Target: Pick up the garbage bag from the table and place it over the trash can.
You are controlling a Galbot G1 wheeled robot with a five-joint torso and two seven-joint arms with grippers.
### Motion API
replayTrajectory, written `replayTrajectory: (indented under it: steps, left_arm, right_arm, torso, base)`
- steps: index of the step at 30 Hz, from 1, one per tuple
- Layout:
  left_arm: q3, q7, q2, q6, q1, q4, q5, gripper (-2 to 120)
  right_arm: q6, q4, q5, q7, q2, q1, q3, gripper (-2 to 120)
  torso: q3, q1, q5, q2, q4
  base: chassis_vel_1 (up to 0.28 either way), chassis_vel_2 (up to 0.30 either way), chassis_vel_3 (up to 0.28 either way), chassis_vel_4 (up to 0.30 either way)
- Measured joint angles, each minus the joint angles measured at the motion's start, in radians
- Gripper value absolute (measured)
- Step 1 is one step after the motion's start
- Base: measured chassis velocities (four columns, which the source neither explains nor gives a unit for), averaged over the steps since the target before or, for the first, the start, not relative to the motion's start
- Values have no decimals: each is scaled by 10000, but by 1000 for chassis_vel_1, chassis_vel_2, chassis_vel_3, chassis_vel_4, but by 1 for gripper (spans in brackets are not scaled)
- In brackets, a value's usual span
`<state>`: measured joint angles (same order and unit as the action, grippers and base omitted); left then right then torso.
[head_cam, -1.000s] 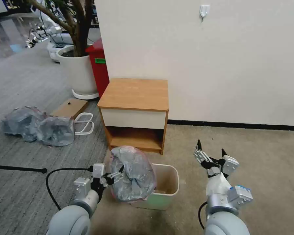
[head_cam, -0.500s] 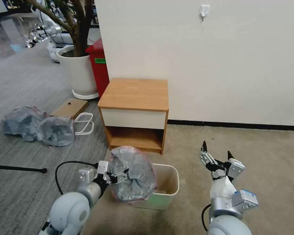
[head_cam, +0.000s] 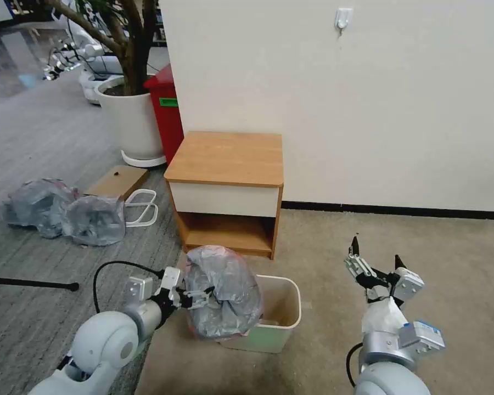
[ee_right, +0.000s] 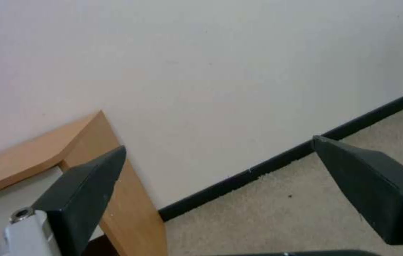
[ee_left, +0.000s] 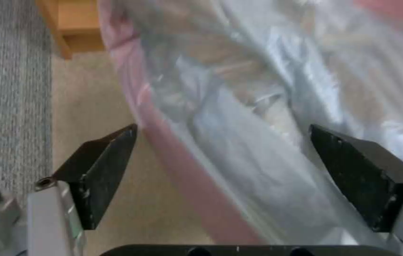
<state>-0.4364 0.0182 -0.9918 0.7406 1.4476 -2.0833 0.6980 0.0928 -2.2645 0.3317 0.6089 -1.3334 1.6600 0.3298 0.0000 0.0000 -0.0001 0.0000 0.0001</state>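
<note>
The garbage bag (head_cam: 223, 289), crumpled grey plastic with a pink rim band, lies heaped over the left half of the cream trash can (head_cam: 284, 323) on the carpet. My left gripper (head_cam: 200, 297) is at the bag's left side and open. In the left wrist view its fingers (ee_left: 102, 170) stand wide apart, with the bag (ee_left: 258, 117) and its pink rim between them. My right gripper (head_cam: 377, 262) hangs open over bare carpet to the right of the can, holding nothing. The table (head_cam: 228, 159) stands behind the can against the wall, its top bare.
Two bulging grey bags (head_cam: 60, 211), a flat cardboard piece (head_cam: 117, 181) and a white wire frame (head_cam: 141, 206) lie on the floor at left. A red bin (head_cam: 167, 112) and a white planter (head_cam: 129, 123) stand behind. A black rod (head_cam: 30, 283) lies at left.
My left arm has drawn back and sunk to the lower left, its gripper staying at the bag. The right gripper has shifted right. The bag has barely moved.
</note>
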Motion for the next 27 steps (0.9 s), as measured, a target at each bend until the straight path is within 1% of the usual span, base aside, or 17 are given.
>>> replayTrajectory:
  steps: [5,14,21,22,23,25,26,27]
  left_arm:
    - [224,-1,55,-20,-375,298,82,91]
    - [747,8,-27,-37,-1055,491,385,91]
    - [1064,10,-47,-38,-1219,773,373,91]
    - [1122,10,-58,-39,-1248,832,368,85]
    - [1122,10,-58,-39,-1248,832,368,85]
    - [1186,5,-82,-40,-1280,904,361,79]
    - [1219,-1,-101,-41,-1290,936,354,74]
    - [1219,-1,-101,-41,-1290,936,354,74]
  right_arm:
    - [92,72,-98,4,-51,14,-21,100]
    - [112,40,-174,16,-23,72,-13,100]
    - [116,-83,-180,34,-20,110,46,100]
    - [117,-100,-182,35,-16,124,67,100]
    - [117,-100,-182,35,-16,124,67,100]
    - [124,-109,-187,38,-18,146,97,100]
    - [137,-109,-191,41,-25,166,116,100]
    - [137,-109,-191,41,-25,166,116,100]
  torso:
    - [0,0,1,0,0]
    - [0,0,2,0,-1]
    - [0,0,2,0,-1]
    - [0,0,2,0,-1]
    - [0,0,2,0,-1]
    - [0,0,2,0,-1]
    - [0,0,1,1,-1]
    - [0,0,1,1,-1]
  base:
    - [0,0,0,0]
    - [0,0,0,0]
    - [0,0,0,0]
    - [0,0,0,0]
    - [0,0,0,0]
    - [0,0,0,0]
    - [0,0,0,0]
    - [0,0,0,0]
